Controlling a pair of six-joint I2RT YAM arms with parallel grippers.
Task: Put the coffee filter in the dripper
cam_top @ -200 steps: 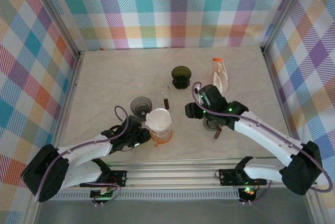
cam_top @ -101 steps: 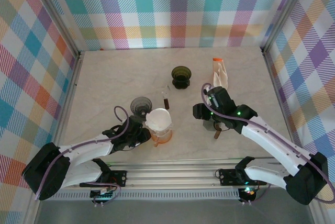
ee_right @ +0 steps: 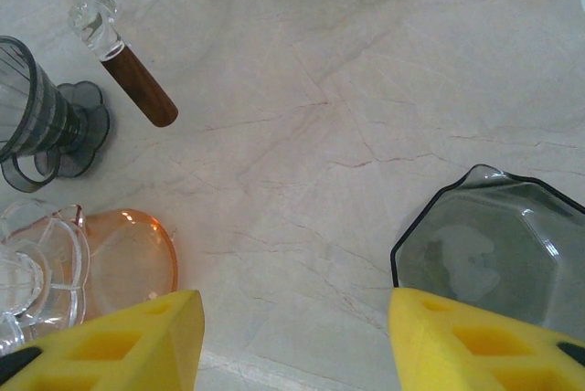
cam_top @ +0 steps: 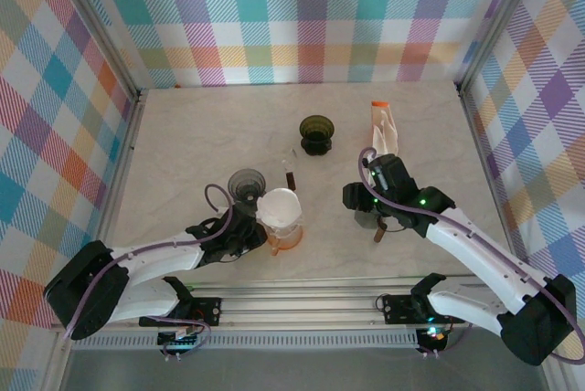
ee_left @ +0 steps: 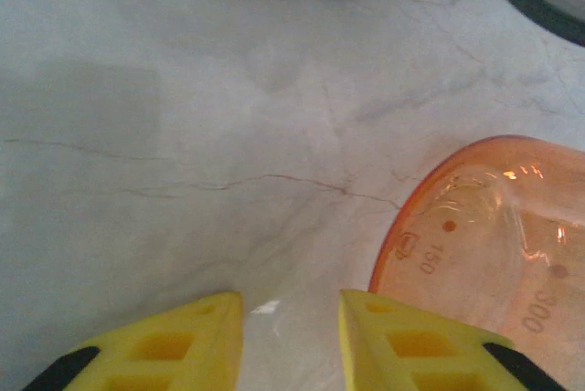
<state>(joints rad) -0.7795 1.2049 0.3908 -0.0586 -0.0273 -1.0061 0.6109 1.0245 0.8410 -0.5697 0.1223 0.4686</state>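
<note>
nearest, left gripper [ee_left: 291,316] low over the table [cam_top: 183,135], just beside the wall of the orange server [ee_left: 494,245]; yellow fingers drawn near to each other but apart, bare marble in the narrow gap, grasping nothing. to the right, right gripper [ee_right: 292,311] hanging above the table with the jaws wide and released, nothing between them, a gray dish [ee_right: 494,245] just under its right finger. a little farther, white coffee filter [cam_top: 277,206] standing open as a cone on top of the orange server, apparently seated already in the clear dripper [ee_right: 27,268] there; hard to tell how deep. behind it, near but apart, a gray dripper [cam_top: 247,183] upright and without paper, and a wood-handled tool [ee_right: 137,85] lying flat. farther, a dark green dripper [cam_top: 317,135]; farthest, at the right, a white pack with orange top [cam_top: 384,131], contents not possible to tell. about handling, judged from the look: thin paper, very light, soft, easy to crease or crush, likely to slip out from a loose pinch or to lift with the fingers on release. best taken at the upper rim or along the folded seam, with a gentle pinch on one wall only. no pressing down on the cone: glass below probably fragile and easy to tip.
</note>
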